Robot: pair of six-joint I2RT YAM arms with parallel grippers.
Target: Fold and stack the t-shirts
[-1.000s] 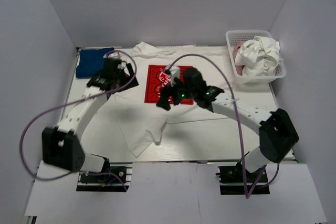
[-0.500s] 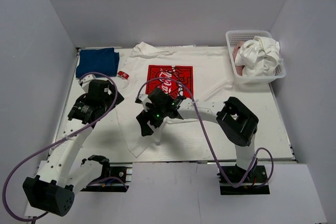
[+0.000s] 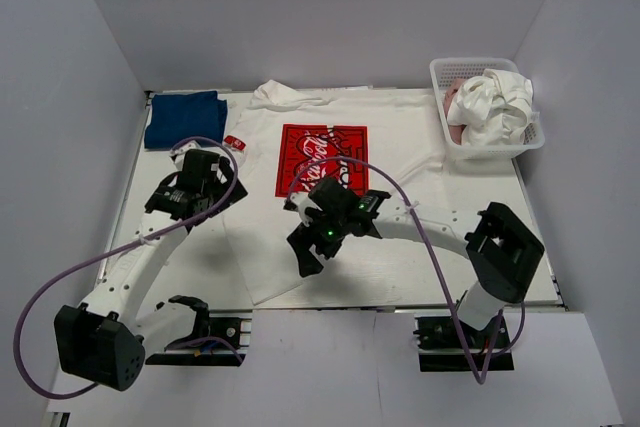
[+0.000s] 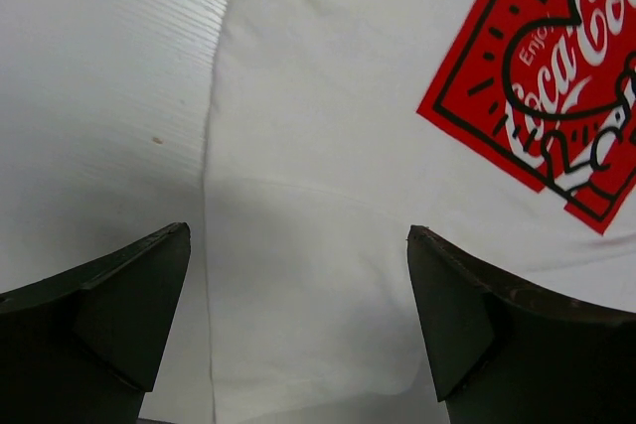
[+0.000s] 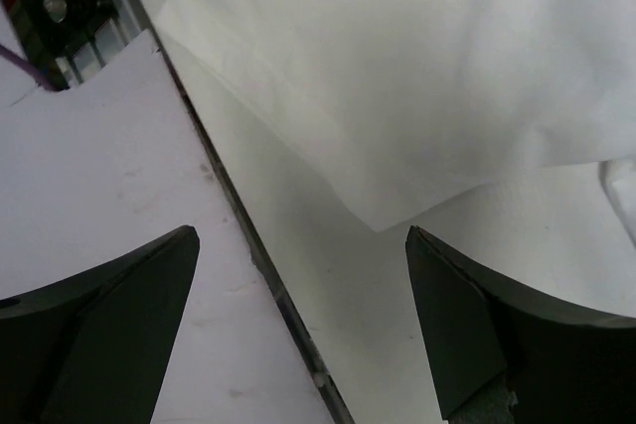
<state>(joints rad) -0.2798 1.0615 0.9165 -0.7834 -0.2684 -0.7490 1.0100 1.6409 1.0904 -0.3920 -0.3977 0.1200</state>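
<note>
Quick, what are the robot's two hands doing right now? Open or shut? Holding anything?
Left gripper: open, holding nothing.
Right gripper: open, holding nothing.

White tbl (image 3: 492, 183) (pale grey walls (image 3: 330, 17))

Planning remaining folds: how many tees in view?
4: Coca-Cola tee spread out centrally, blue tee folded far-left, white tee and pink tee in the basket; more may hide there.

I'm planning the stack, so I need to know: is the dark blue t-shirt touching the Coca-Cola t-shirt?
Apart. The top view shows a strip of bare table between the dark blue t-shirt and the Coca-Cola t-shirt.
</note>
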